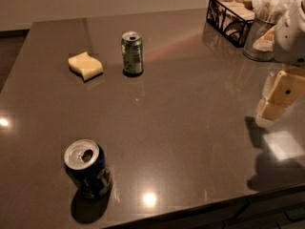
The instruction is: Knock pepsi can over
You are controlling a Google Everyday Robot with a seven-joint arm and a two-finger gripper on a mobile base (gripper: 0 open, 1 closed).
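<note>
Two cans stand upright on the counter [190,128], so the first danger for you is to hit the wrong one. The pepsi can [87,168], dark blue with a silver opened top, is well apart from the gripper [274,104], far to its left and closer to the front edge of the counter. The green can [132,53] is also far to the left of the gripper, but on the farther side, with a yellow sponge [86,66] just to the left of it. The gripper hangs at the right side above the counter, and I cannot tell if it is spread or pressed together. The way to the pepsi can is long, and I think a small error in direction can grow along it. The can stands near the front edge, so a push toward that edge may send it off the counter. The surface looks glossy, and a low contact may only slide the can instead of tipping it. The top is open, so liquid may spill, if any is inside. On the blue can you see white marks, but no word can be read, and the green label is also not readable.
</note>
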